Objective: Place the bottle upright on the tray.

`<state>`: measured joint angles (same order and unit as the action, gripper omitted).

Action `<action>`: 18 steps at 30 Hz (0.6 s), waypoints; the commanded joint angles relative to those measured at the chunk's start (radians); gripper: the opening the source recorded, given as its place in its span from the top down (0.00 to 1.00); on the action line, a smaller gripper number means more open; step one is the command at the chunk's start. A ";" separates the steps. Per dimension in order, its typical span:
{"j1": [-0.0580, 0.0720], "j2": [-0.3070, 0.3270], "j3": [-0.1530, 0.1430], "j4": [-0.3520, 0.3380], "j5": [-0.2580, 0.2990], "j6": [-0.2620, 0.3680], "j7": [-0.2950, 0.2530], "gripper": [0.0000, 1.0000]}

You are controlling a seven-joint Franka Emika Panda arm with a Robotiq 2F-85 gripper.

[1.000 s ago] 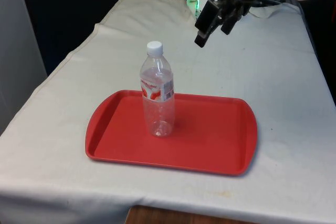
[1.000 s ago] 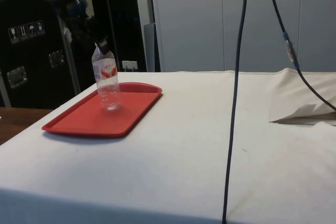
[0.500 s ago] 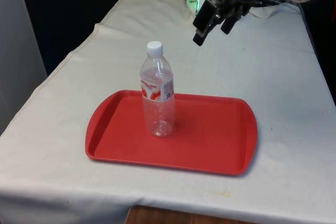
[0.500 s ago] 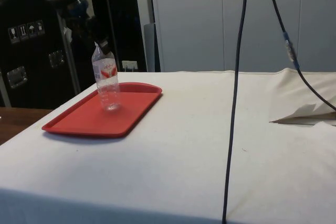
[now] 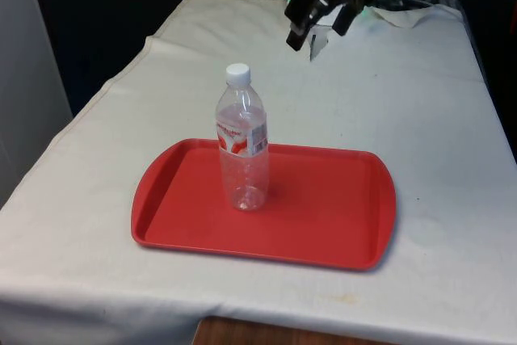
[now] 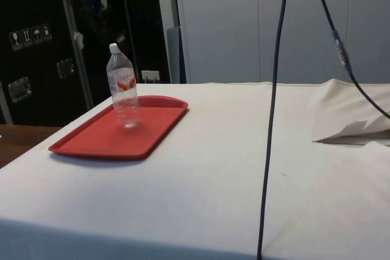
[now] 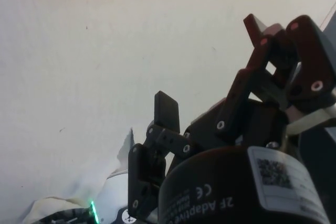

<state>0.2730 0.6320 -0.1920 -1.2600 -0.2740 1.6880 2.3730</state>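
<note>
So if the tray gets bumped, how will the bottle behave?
The bottle looks empty and clear, so it is probably very light. It stands tall on a narrow base on the tray, so it may tip easily. Once down, its round body would likely roll.

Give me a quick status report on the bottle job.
Gripper open, empty, high over the far table. Bottle upright on the red tray, cap on. Nothing in the way.

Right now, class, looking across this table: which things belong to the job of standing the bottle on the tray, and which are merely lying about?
Job:
clear plastic bottle with white cap, upright on the tray
flat red plastic tray
black two-finger gripper, raised, fingers open

Lying about:
white tablecloth
black hanging cable
</note>
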 commanded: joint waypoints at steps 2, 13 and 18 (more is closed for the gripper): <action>-0.005 -0.024 0.001 -0.013 0.003 0.009 -0.003 0.00; -0.010 -0.061 -0.001 -0.028 0.000 -0.017 -0.005 0.00; -0.015 -0.105 -0.002 -0.061 0.001 0.004 -0.005 0.00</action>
<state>0.2600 0.5390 -0.1950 -1.3090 -0.2740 1.6710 2.3680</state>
